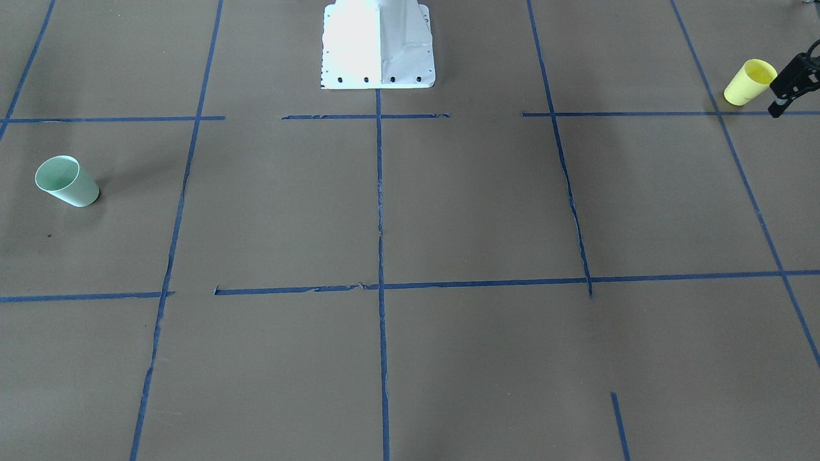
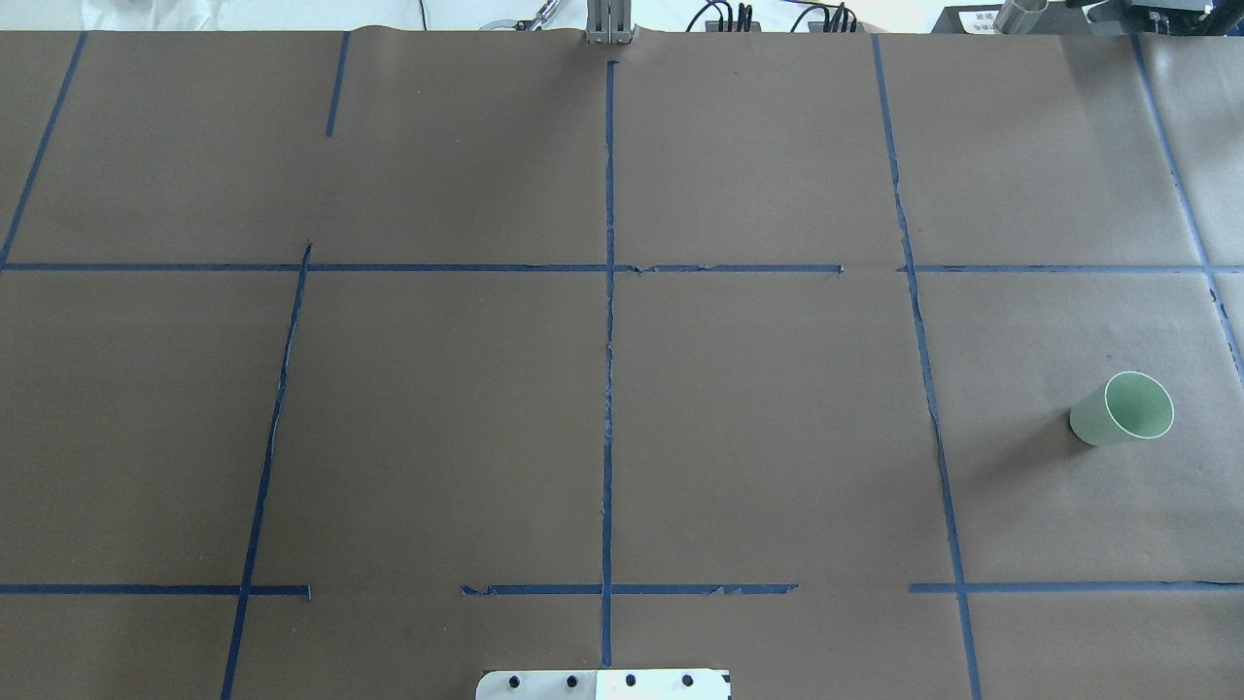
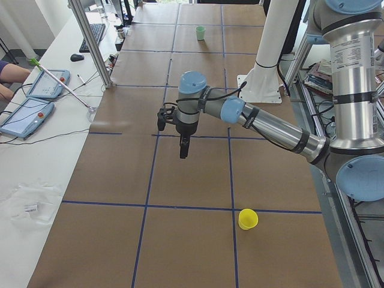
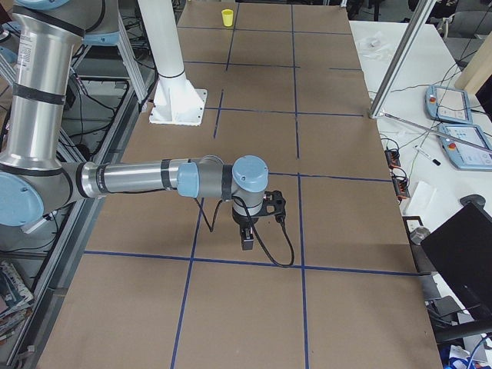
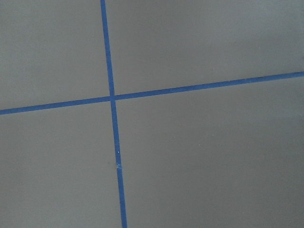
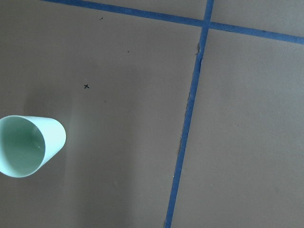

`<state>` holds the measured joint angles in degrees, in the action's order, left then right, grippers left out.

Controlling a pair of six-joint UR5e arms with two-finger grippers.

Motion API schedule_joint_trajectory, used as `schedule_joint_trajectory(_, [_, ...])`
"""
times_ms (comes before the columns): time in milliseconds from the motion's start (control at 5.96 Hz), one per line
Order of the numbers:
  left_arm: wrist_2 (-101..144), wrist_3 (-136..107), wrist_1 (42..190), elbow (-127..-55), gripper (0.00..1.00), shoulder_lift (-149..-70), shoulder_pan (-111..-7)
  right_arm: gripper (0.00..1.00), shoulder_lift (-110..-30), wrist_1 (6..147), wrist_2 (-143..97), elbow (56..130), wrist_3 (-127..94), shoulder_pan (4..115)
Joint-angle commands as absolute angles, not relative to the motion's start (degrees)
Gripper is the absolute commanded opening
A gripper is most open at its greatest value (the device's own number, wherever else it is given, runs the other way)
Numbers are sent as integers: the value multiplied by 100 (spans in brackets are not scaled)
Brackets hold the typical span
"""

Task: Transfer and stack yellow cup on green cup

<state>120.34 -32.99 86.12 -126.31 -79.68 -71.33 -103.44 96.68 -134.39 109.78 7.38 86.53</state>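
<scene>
Step in hand: reach for the pick, nothing grasped yet. The left gripper (image 3: 183, 150) hangs above the table (image 3: 192, 174), clear of everything. Its fingers are parted, though only a dark sliver shows at the front view's edge, and the wrist view shows no fingers.

The yellow cup (image 3: 248, 219) stands upright on the table, mouth up. It is below the left gripper and off to one side, toward the robot's side of it, not underneath. The left wrist view shows only a blue tape cross (image 5: 112, 98) and no cup, so the gripper is not lined up over it.

The right gripper (image 4: 247, 237) also hangs above the table holding nothing I can see; its fingers are open. The green cup (image 6: 26, 145) is upright, below it and off to one side, partly cut off by the edge of its wrist view. The two cups are well apart, at opposite ends of the table.

Next move, as I judge it:
- Bring the left gripper over the yellow cup.
- Make sure the fingers are spread, then drop them around the rim or wall and close gently, since thin plastic flexes and tips.
- After that comes a long carry, probably a hand-over to the right arm, given the "transfer" wording and the gap between the cups.
</scene>
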Motion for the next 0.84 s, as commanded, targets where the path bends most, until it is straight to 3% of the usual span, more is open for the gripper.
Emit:
schedule_joint_trajectory(0, [10389, -5413, 8604, -13224, 100, -7414, -5789, 100, -10353, 9668, -13438, 10978, 738, 8657])
schedule_joint_trajectory(671, [7941, -9022, 8229, -13649, 100, -6303, -4066, 100, -10371, 9668, -13447, 11021, 747, 8657])
